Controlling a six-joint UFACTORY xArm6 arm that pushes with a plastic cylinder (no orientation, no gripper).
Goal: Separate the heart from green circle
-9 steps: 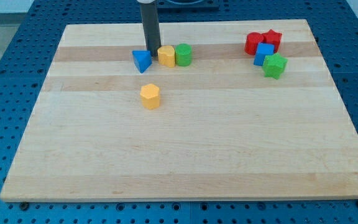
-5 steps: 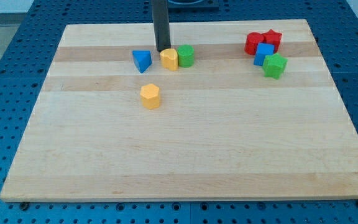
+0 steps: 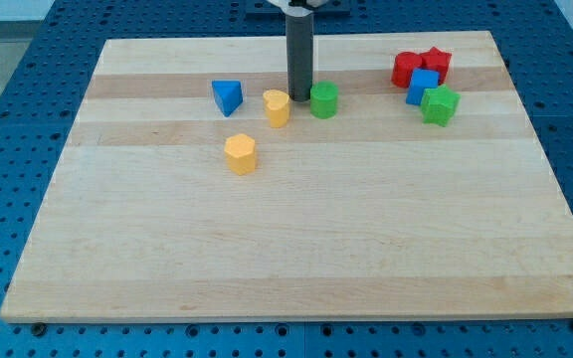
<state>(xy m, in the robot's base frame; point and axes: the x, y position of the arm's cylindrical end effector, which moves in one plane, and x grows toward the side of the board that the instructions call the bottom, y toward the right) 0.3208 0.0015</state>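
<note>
The end effector here is a plain dark rod with nothing to spread or pinch, and my tip (image 3: pixel 300 96) rests on the wooden worktop (image 3: pixel 296 249) in the gap between the two task blocks. The yellow heart (image 3: pixel 277 107) lies just to the view's left of my tip and a little toward the view's bottom, while the green circle (image 3: pixel 324 99) sits just to the view's right of it, close against the rod. The two blocks are apart, with the rod standing between them, so the separation looks largely made; widening it would, I judge, mean pushing either block further out along the left-right line that runs through my tip. Further to the view's left of my tip is a blue triangle (image 3: pixel 227 96), and below-left a yellow hexagon (image 3: pixel 241 153). Well off to the view's right sit two red blocks (image 3: pixel 421 66), a blue cube (image 3: pixel 423 86) and a green star-like block (image 3: pixel 440 104), bunched together. No containers are present.
</note>
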